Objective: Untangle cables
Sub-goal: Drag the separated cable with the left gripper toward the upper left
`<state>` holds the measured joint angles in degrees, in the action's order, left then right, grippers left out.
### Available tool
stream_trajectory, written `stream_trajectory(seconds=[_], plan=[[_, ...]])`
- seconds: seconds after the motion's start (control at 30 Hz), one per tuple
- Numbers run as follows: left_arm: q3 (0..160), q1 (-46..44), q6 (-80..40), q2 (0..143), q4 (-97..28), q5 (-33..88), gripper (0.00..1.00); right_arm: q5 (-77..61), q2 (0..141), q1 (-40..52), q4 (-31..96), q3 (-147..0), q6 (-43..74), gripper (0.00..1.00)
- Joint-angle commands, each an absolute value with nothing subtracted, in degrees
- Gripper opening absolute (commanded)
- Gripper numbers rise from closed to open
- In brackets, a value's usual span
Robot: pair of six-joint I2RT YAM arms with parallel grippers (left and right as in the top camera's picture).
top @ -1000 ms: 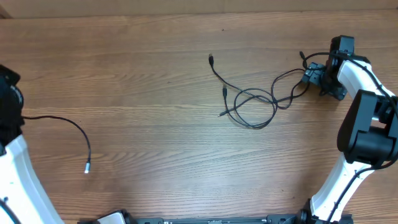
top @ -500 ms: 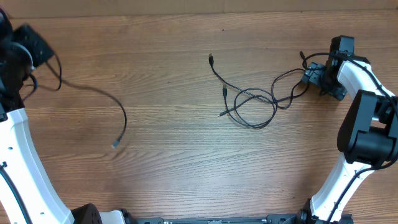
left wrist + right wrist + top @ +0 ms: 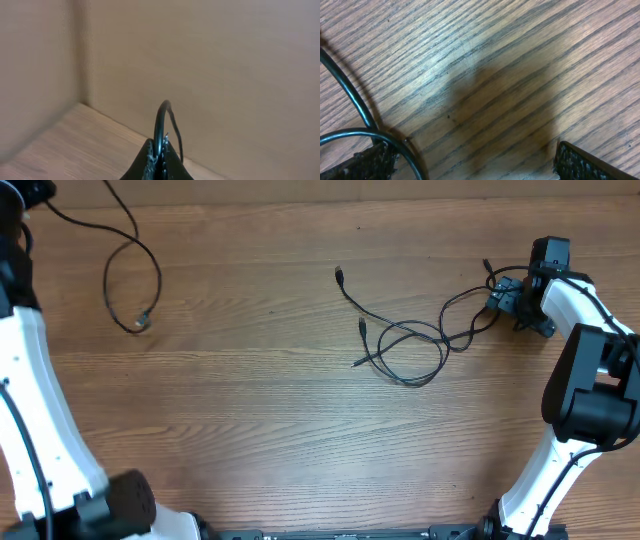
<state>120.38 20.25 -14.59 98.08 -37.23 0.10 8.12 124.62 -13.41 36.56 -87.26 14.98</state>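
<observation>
1. Your left jaws are pressed together on a thin black cable strand [image 3: 161, 117]. In the left wrist view it arches up out of the pinch.
2. From overhead, that same strand [image 3: 152, 270] comes in from the far left corner of the brown wood-grain desk [image 3: 250, 440] and swings round in an open loop. Its small plug end [image 3: 143, 320] sits at the bottom of the loop. You cannot tell whether the plug rests on the wood or hangs just above it.
3. Your white left arm [image 3: 25, 380] runs along the left edge of the overhead view, and the jaws themselves sit right at the picture's corner.
4. The rest of the work is a loose tangle of thin black cords [image 3: 410, 350] lying on the right half of the desk, well apart from the pinched strand.
5. One long cord tip [image 3: 339, 273] reaches out from the tangle toward the far edge. Two shorter tips lie just left of the crossed loops.
6. Your white right arm [image 3: 575, 310] has its jaws at the right end of the tangle, spread wide and pinching nothing.
7. In the right wrist view the black textured fingertips [image 3: 370, 162] sit in the lower corners, with bare wood between them.
8. A curved cord of the tangle [image 3: 370, 130] passes just beside the fingertip on the left of that picture. You cannot tell whether it touches.
</observation>
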Motion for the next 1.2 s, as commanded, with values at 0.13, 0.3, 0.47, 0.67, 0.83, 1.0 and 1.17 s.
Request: stream_trajectory(seconds=[0.13,0.3,0.47,0.67,0.83,1.0,1.17], plan=[[121.01,22.31,-22.7,107.74,-34.35,-27.22,0.04,7.18,131.13,-13.52,37.26,-83.57,15.2,1.0],[121.01,22.5,-27.75,115.77,-39.16,-31.75,0.04,7.18,131.13,-13.52,37.26,-83.57,15.2,1.0],[121.01,22.48,-43.66,125.19,-49.08,-31.38,0.04,7.18,131.13,-13.52,37.26,-83.57,15.2,1.0],[121.01,22.48,-50.3,132.31,-55.48,-27.77,0.04,7.18,131.13,-13.52,37.28,-83.57,15.2,1.0],[121.01,22.52,-52.51,134.76,-57.1,-25.06,0.04,7.18,131.13,-13.52,37.26,-83.57,15.2,1.0],[121.01,22.87,-63.44,134.8,-56.66,-13.37,0.04,7.18,131.13,-13.52,37.26,-83.57,15.2,1.0],[121.01,24.01,-84.01,134.8,-54.39,4.14,0.04,7.18,131.13,-13.52,37.28,-83.57,15.2,1.0]])
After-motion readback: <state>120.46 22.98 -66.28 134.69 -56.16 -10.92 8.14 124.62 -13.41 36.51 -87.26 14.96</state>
